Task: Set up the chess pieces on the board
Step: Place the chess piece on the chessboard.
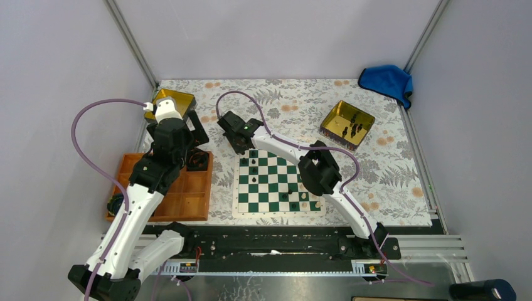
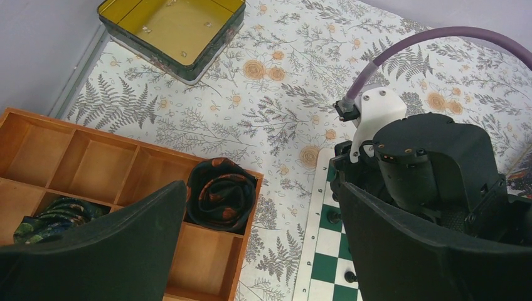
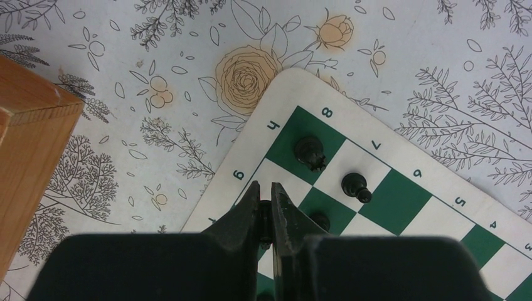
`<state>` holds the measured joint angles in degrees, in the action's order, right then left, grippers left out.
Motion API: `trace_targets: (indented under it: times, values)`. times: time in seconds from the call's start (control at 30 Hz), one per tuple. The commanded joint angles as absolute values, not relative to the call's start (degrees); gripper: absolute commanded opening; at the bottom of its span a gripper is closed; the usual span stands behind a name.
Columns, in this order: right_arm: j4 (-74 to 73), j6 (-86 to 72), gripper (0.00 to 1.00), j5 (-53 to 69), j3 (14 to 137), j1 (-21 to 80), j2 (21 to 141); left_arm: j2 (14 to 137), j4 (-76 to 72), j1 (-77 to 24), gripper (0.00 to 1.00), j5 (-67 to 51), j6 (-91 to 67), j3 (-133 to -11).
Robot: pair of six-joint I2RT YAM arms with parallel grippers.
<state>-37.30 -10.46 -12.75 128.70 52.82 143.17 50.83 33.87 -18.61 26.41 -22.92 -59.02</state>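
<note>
The green-and-white board (image 1: 279, 186) lies mid-table with several black chess pieces (image 1: 253, 170) standing on it. My right gripper (image 3: 265, 187) hangs over the board's far-left corner (image 3: 295, 94) and is shut on a small black chess piece (image 3: 265, 216), pinched between its fingers. Close by stand a taller piece (image 3: 310, 152) and a pawn (image 3: 355, 185). In the top view the right gripper (image 1: 241, 145) sits at that same corner. My left gripper (image 2: 263, 251) is wide open and holds nothing. It hovers above the gap between tray and board (image 2: 326, 257).
An orange compartmented tray (image 1: 166, 188) at the left holds a rolled dark cloth (image 2: 221, 194). A gold tin (image 1: 347, 123) at the back right holds more black pieces. Another gold tin (image 2: 172, 31) sits at the back left, and a blue cloth (image 1: 386, 80) in the far right corner.
</note>
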Motion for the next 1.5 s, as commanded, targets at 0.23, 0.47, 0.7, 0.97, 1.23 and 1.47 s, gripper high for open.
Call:
trace_targets:
  times: [0.23, 0.47, 0.7, 0.97, 1.23, 1.47]
  values:
    - [-34.9, -8.9, 0.00, -12.7, 129.0, 52.4, 143.7, 50.8, 32.5, -18.8, 0.99, 27.8, -21.8, -57.9]
    - [-34.4, -8.7, 0.00, -12.1, 129.0, 52.1, 144.3, 50.9, 32.5, -18.8, 0.99, 27.8, -21.7, -57.7]
    - [-34.1, -8.5, 0.00, -11.7, 128.7, 51.8, 144.6, 50.8, 32.3, -18.8, 0.99, 27.7, -21.9, -57.3]
    - [-33.8, -8.3, 0.06, -11.2, 128.3, 51.7, 145.0, 51.0, 32.2, -18.8, 0.99, 27.6, -21.9, -57.0]
    - [-33.6, -8.0, 0.29, -10.8, 128.2, 51.7, 144.8, 51.2, 32.0, -18.8, 0.99, 27.4, -21.9, -57.0]
    - [-33.4, -7.6, 0.38, -10.4, 128.3, 51.6, 144.4, 51.2, 32.0, -18.8, 0.99, 27.2, -21.9, -56.9]
